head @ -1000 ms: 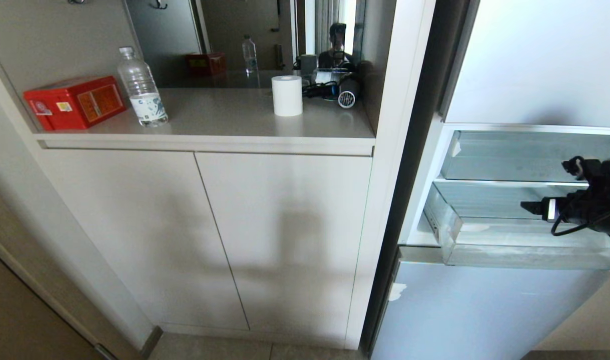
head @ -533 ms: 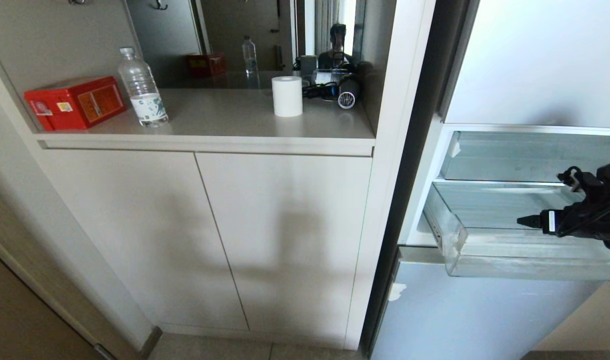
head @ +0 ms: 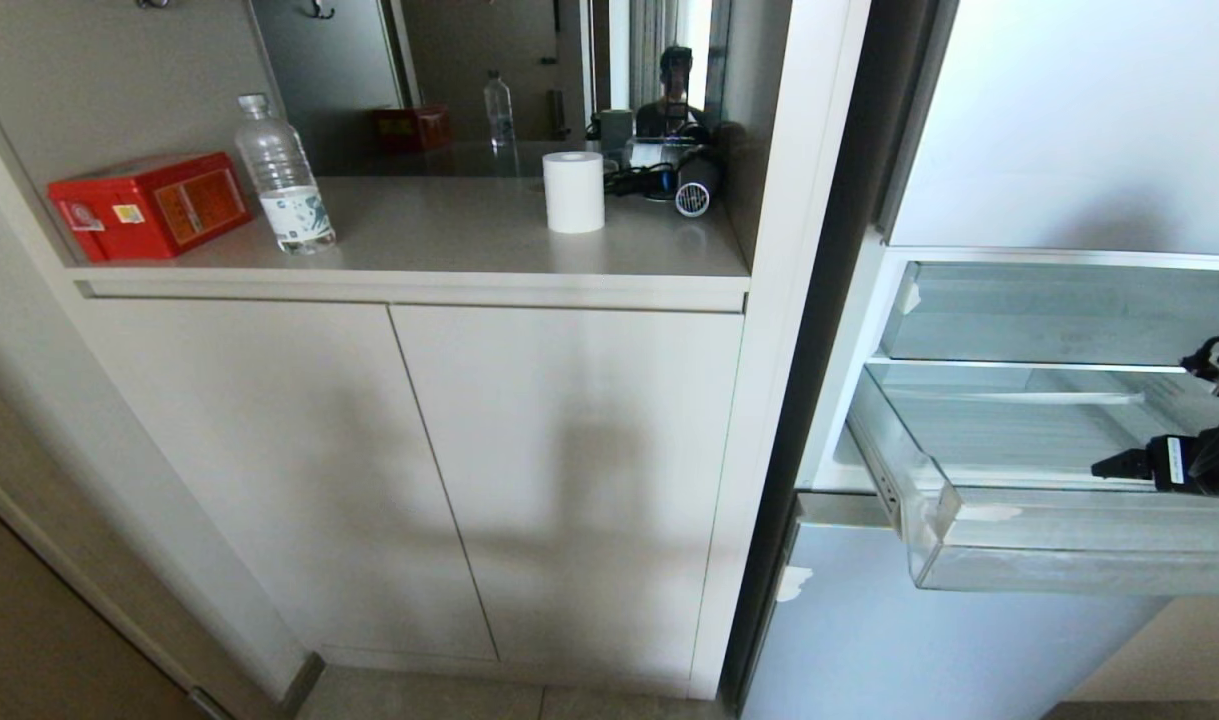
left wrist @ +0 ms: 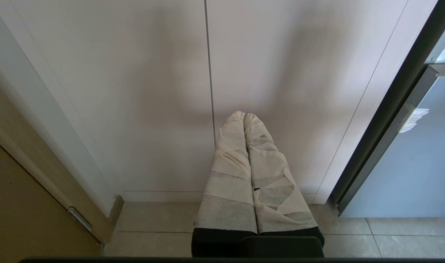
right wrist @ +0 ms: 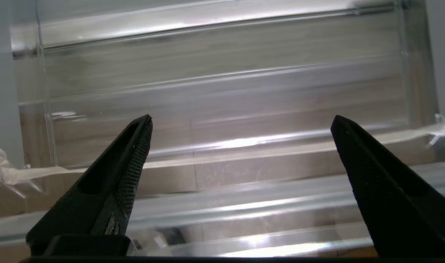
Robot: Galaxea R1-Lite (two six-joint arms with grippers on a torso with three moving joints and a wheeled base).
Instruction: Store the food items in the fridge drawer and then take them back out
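Observation:
The fridge drawer (head: 1029, 550), a clear plastic bin, stands pulled out of the open fridge at the right. Nothing lies in the part of it I can see. The food items are out of view. My right arm's black wrist (head: 1204, 455) hangs over the drawer at the picture's right edge. The right gripper (right wrist: 241, 117) is open wide, with its black fingertips (right wrist: 142, 138) over the drawer's clear ribbed walls (right wrist: 222, 109) and nothing between them. My left gripper (left wrist: 244, 115) is shut, with tape-wrapped fingers, parked low before the cabinet doors.
A shallower clear tray (head: 1049, 310) sits above the drawer and a pale blue glossy panel (head: 949, 640) below it. To the left, a counter (head: 449, 235) carries a red box (head: 149, 205), a water bottle (head: 284, 180), a paper roll (head: 573, 192) and a hair dryer (head: 694, 190). Cabinet doors (head: 569, 480) stand beneath it.
The drawer has slid further out of the fridge toward me. My right arm has moved down and to the right with it, now mostly past the picture's edge.

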